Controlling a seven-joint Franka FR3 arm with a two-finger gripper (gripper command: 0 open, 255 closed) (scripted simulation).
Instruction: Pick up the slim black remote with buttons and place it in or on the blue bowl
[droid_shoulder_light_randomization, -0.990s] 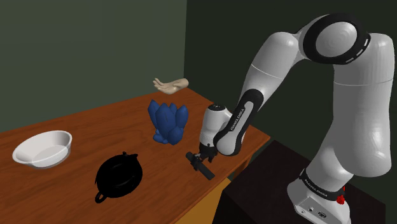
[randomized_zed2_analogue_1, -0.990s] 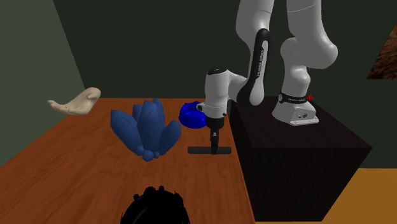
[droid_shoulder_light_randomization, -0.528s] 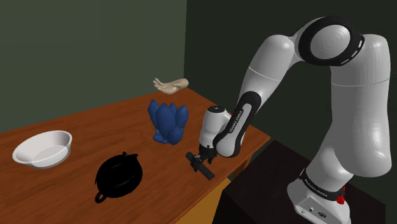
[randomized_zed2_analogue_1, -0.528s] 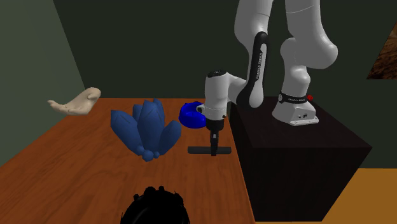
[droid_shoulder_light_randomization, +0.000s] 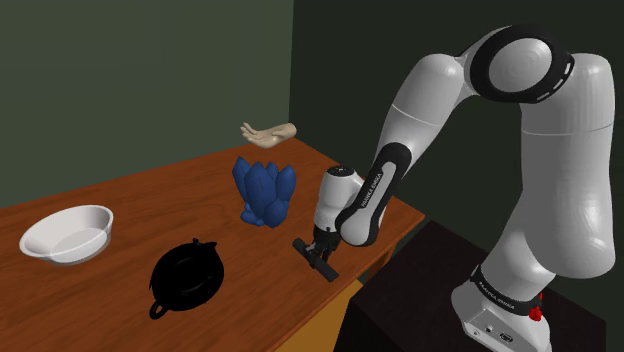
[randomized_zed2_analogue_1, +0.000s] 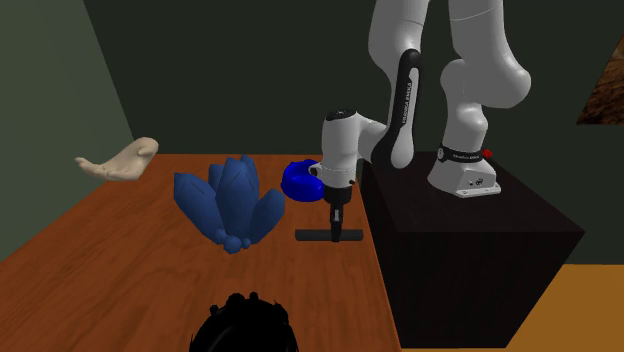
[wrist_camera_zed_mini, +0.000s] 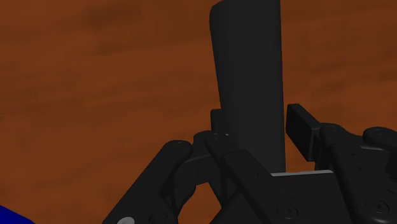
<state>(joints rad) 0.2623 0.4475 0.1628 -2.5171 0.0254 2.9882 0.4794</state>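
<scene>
1. since a second ago: arm leaned slightly toward the shoulder view's left; black remote unmoved.
2. gripper narrow, fingers pressed against the remote's long sides.
3. remote lies flat on the wooden table, near its right edge in the second exterior view.
4. blue bowl just beyond it, apart.

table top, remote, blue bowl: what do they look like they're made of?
table top: wood, reddish-brown with streaky grain and a low sheen.
remote: uniform matte black. Probably plastic, but no texture confirms it.
blue bowl: saturated blue, smooth, softly shaded. Plastic or glazed ceramic, can't tell which.
</scene>
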